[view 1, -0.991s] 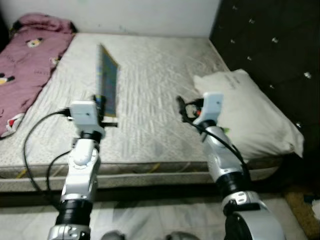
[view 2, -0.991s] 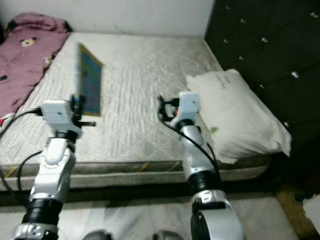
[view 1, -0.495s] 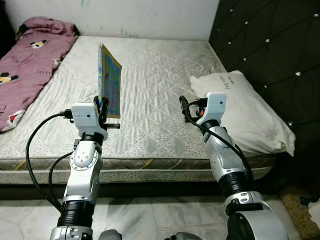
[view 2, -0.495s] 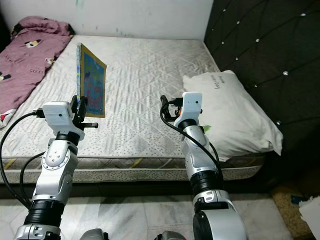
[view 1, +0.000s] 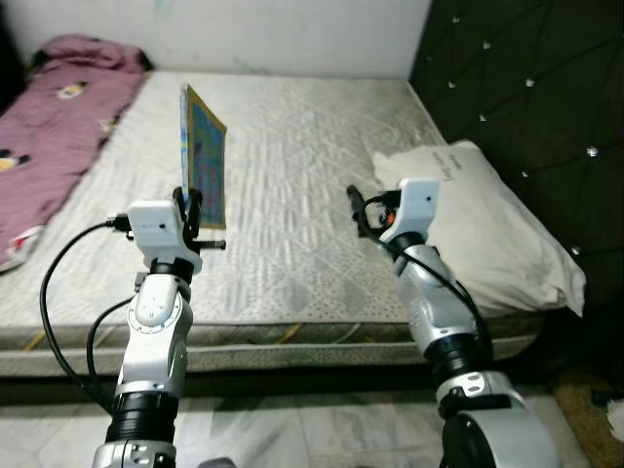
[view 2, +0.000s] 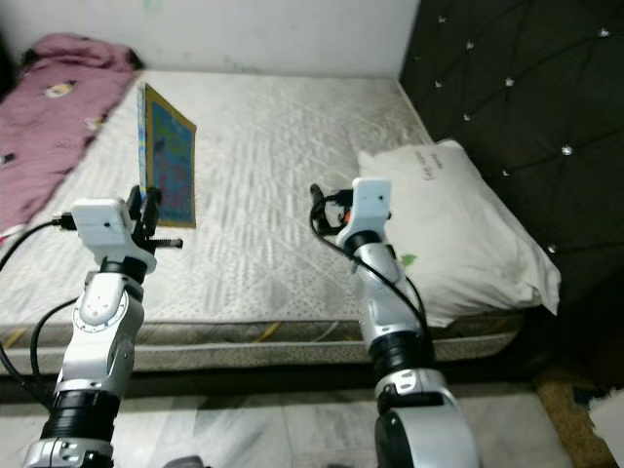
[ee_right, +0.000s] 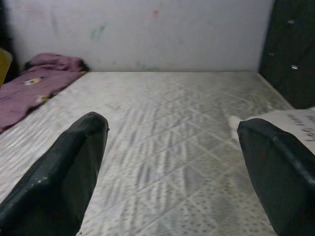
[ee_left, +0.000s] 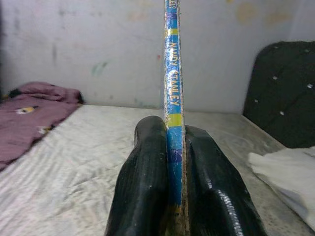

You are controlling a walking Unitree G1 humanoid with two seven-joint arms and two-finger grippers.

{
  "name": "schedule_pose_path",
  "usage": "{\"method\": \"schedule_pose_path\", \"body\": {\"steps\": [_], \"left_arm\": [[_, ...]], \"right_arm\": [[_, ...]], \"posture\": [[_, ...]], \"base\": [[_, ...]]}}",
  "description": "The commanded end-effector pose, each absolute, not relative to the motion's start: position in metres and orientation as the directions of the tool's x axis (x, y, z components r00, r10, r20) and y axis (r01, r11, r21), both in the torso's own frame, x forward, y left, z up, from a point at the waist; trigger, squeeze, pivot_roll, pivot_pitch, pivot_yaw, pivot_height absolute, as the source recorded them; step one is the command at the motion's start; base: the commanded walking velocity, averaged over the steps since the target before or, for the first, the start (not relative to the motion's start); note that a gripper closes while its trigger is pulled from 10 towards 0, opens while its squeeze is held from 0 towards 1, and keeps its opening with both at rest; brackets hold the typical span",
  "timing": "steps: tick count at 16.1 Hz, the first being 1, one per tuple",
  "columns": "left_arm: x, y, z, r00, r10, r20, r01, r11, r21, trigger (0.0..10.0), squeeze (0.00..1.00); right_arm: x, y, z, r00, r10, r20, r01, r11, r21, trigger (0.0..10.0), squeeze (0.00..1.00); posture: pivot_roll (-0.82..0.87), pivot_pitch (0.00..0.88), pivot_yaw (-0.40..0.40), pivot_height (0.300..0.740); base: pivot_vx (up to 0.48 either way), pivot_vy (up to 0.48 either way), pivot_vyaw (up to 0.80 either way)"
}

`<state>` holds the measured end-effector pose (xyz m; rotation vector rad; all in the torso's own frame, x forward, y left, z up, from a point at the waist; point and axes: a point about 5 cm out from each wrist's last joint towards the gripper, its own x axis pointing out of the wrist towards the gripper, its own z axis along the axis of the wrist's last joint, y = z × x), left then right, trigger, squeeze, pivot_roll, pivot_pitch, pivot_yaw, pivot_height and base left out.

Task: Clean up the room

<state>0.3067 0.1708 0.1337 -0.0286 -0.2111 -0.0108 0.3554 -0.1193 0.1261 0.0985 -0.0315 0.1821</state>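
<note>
While the robot stands at the foot of a bare quilted mattress point(view 1: 292, 195), its left gripper point(view 1: 191, 207) holds a thin picture book point(view 1: 202, 158) upright above the bed's near half, the colourful cover turned at a slant toward the head camera. Seen from the left wrist, the two black fingers point(ee_left: 145, 182) are clenched tight on the book's blue and yellow spine point(ee_left: 173, 98), which rises straight up between them. The lettering on that spine is legible enough to read the name "Stanley".

To the right, the right gripper point(view 1: 355, 210) hovers over the mattress near a white pillow point(view 1: 487, 224), its fingers point(ee_right: 64, 172) spread wide with nothing between them. The pillow lies against the bed's right edge, beside a dark tufted headboard point(view 1: 526, 107) studded with small shiny buttons.

At the far left corner, a maroon blanket point(view 1: 54, 127) with cartoon prints is bunched along the mattress edge and up to the pale wall point(view 1: 244, 34). Pale floor tiles point(view 1: 312, 434) show below the bed frame, between the robot's silver arms.
</note>
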Motion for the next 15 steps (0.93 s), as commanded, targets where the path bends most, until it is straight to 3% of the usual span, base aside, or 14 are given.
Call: {"method": "schedule_pose_path", "body": {"steps": [1, 15], "left_arm": [[0.3080, 0.1684, 0.1470, 0.963, -0.025, 0.270, 0.032, 0.999, -0.022, 10.0, 0.00], [0.3079, 0.1692, 0.1452, 0.966, -0.026, 0.259, 0.031, 0.999, -0.015, 10.0, 0.00]], "right_arm": [[0.3567, -0.1179, 0.1281, 0.984, 0.175, 0.042, -0.178, 0.979, 0.100, 10.0, 0.00], [0.3571, -0.1184, 0.1280, 0.985, 0.170, 0.044, -0.173, 0.981, 0.091, 10.0, 0.00]], "posture": [[-0.07, 0.000, -0.047, 0.740], [-0.07, 0.000, -0.047, 0.740]], "base": [[0.292, 0.000, 0.00], [0.277, 0.000, 0.00]]}}
